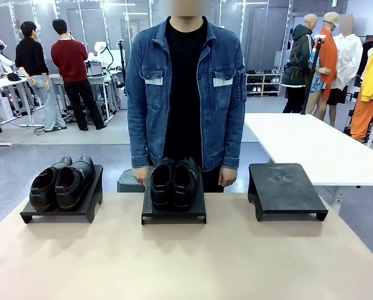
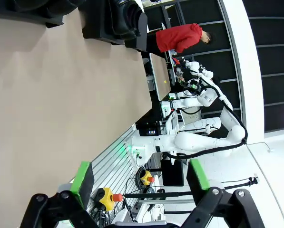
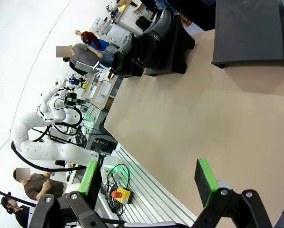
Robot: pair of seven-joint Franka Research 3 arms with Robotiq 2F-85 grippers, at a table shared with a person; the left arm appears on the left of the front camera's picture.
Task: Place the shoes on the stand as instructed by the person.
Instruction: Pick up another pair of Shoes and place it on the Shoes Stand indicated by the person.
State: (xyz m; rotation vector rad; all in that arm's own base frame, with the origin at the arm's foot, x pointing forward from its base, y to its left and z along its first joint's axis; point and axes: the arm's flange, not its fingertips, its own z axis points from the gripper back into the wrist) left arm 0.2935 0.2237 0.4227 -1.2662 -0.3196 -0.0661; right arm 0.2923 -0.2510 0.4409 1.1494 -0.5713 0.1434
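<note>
Left black two-finger gripper [image 2: 139,178] jaws spread wide, green pads [image 2: 83,178] apart (nothing between). Right black two-finger gripper [image 3: 149,178] likewise agape, empty, hovering above table edge.

Shoes [image 1: 62,181] on left, middle stands [image 1: 174,209]

The near half of the table [image 1: 186,256] is left bare from 3 through 6 to 9 o'clock. The far edge is blocked by three black stands. At 10 o'clock the left stand [image 1: 86,203] is taken up by one pair of shoes [image 1: 62,182]; at 12 o'clock the middle stand [image 1: 174,212] by a second pair [image 1: 172,181], with the person [image 1: 186,94] close behind. At 2 o'clock the right stand [image 1: 286,187] is left free on top. Open lanes are seen between the stands.
</note>
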